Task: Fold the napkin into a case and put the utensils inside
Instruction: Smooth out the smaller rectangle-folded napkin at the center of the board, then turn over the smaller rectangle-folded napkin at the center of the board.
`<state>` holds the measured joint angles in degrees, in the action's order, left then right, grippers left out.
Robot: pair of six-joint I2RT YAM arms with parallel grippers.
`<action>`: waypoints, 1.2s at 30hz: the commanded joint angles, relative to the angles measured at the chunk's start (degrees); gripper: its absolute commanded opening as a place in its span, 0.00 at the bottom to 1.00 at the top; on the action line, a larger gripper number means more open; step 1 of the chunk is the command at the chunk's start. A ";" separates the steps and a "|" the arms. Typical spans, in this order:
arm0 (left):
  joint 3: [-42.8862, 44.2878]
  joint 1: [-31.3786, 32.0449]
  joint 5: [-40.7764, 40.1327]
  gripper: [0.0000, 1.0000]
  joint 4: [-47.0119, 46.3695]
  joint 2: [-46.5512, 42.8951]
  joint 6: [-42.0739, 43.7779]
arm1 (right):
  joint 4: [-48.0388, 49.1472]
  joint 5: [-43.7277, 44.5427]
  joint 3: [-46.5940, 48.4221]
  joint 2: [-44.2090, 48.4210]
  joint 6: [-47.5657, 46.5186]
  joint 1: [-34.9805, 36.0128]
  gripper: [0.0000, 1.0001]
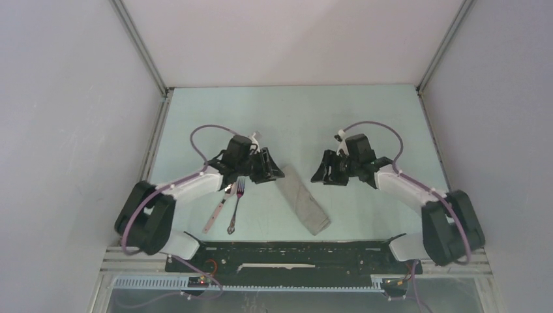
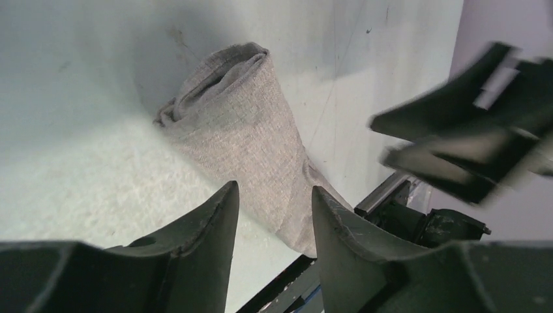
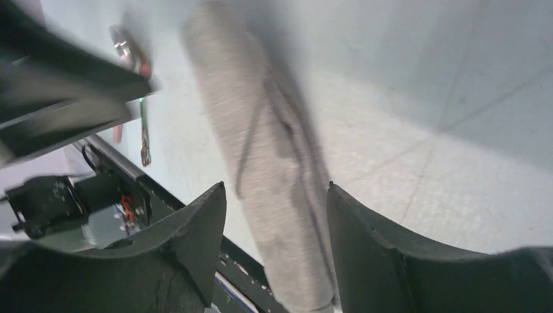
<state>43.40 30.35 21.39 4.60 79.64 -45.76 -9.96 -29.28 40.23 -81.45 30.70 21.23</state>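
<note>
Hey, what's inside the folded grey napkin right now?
Only cloth folds show at the open end of the case; nothing sticks out. The spoon and fork lie on the table beside it. Its deeper interior is covered by fabric.

place: robotics lab, enclosed test cell | walls: plain white panels [image 1: 65, 98] on three sides, set in aluminium posts [image 1: 140, 45] | tabletop [image 1: 365, 117]: pale green | rig: left arm [image 1: 189, 186] and right arm [image 1: 407, 186] bolted to a black rail [image 1: 293, 251] at the near edge, purple cables [image 1: 209, 129] looping | front: slotted cable duct [image 1: 248, 285]
</note>
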 commanded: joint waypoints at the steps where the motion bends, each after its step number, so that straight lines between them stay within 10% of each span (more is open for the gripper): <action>1: 2.95 1.52 7.05 0.48 -13.25 7.36 -5.57 | -20.77 9.82 5.68 6.61 -8.60 7.40 0.64; 6: 6.10 2.01 8.31 0.38 -18.50 16.66 -8.65 | -6.02 -7.86 -3.76 8.43 -0.63 9.70 0.55; 20: 11.09 -1.27 3.58 0.40 -11.60 25.98 -3.80 | -20.96 20.18 0.94 10.17 -3.64 15.87 0.54; 28: 11.28 -0.62 10.63 0.49 -14.58 21.38 -6.36 | -11.73 2.15 1.53 11.23 2.51 22.55 0.57; 36: 13.81 -1.70 5.18 0.45 -14.28 32.79 -4.44 | -4.22 5.46 -3.01 3.17 6.74 28.76 0.56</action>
<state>55.24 29.74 29.98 -10.35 107.72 -52.38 -17.74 -25.17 39.00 -75.79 34.70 47.72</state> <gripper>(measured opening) 0.462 0.566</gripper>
